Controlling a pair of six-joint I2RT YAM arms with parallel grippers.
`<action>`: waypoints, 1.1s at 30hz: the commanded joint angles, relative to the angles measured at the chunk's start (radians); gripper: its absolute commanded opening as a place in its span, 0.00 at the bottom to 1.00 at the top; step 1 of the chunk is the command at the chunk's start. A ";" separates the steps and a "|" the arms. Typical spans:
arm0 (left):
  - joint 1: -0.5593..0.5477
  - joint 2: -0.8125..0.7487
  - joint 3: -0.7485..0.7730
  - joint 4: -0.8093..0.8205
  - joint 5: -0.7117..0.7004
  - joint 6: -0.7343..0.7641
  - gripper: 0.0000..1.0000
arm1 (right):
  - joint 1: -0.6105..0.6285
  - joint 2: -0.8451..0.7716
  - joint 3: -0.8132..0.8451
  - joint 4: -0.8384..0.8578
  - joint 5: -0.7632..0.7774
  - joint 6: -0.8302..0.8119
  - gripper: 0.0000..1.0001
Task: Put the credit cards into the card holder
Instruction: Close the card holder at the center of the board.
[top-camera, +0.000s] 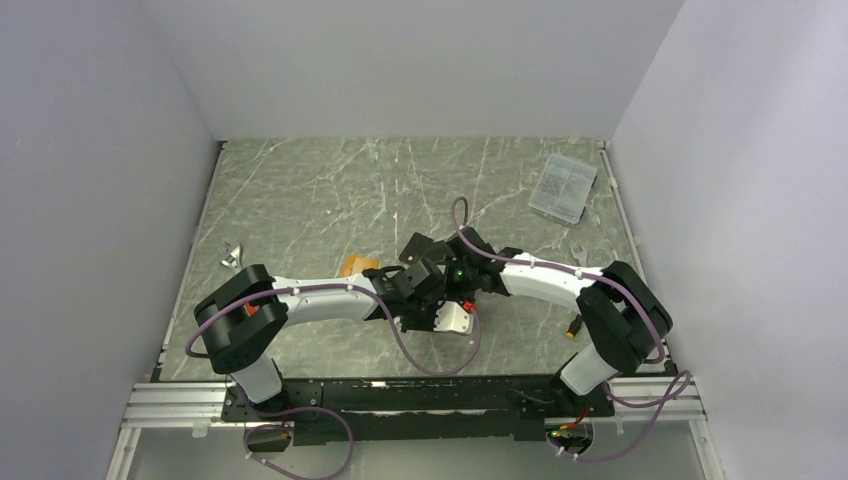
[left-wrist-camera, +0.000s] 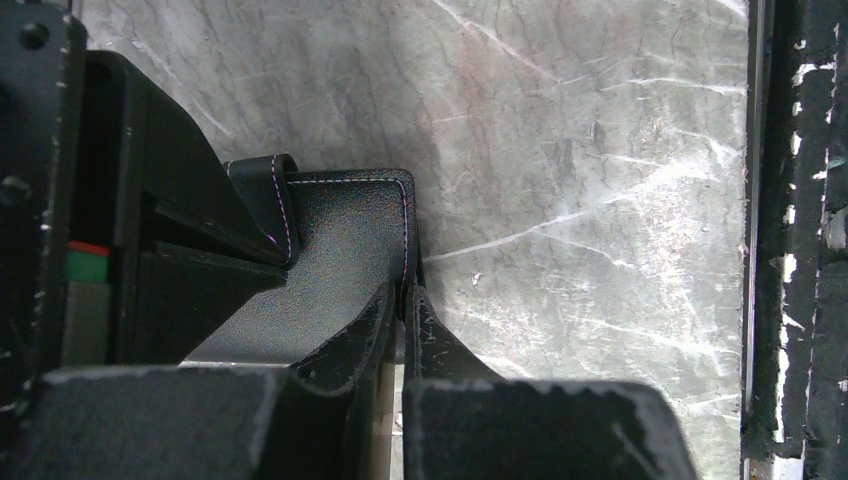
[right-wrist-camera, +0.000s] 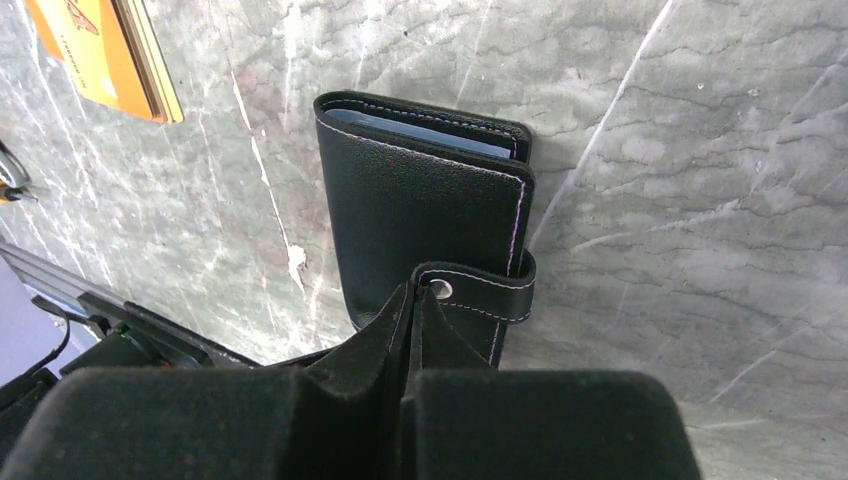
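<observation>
Two arms meet over the middle of a marbled grey tabletop (top-camera: 330, 190), with a clear plastic box (top-camera: 563, 187) well apart at the far right.

- **Card holder** (right-wrist-camera: 420, 200): black, folded shut, held between the two arms just above the tabletop. A bluish sliver shows between its covers at the far edge; whether this is lining or a card cannot be told.
- **Orange-gold card** (right-wrist-camera: 95, 50): lies flat on the tabletop, near the holder but apart from it. Other cards are stacked with it, their edges in view.
- **Left end effector** (left-wrist-camera: 403, 310): fingers pressed together, pinching one thin edge of the holder's cover.
- **Right end effector** (right-wrist-camera: 411, 300): fingers likewise pressed together, pinching the holder at the snap tab (right-wrist-camera: 480, 290), just beside the stud.

**Likely hazards.** Both grips are narrow edge pinches. If the right arm pulls on the tab, the leather could slip out of the left pinch. Unequal pulls could twist the holder rather than open it. Releasing either grip would probably let the holder sag or fall.
</observation>
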 joint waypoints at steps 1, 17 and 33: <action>-0.002 0.020 -0.015 -0.068 -0.008 0.005 0.04 | -0.004 0.019 -0.024 0.027 -0.002 0.015 0.00; -0.002 -0.003 -0.013 -0.075 0.001 0.005 0.04 | -0.061 0.056 -0.051 0.009 -0.032 0.020 0.00; -0.002 -0.024 -0.003 -0.087 -0.003 0.010 0.05 | -0.099 0.110 -0.082 -0.012 -0.030 -0.002 0.00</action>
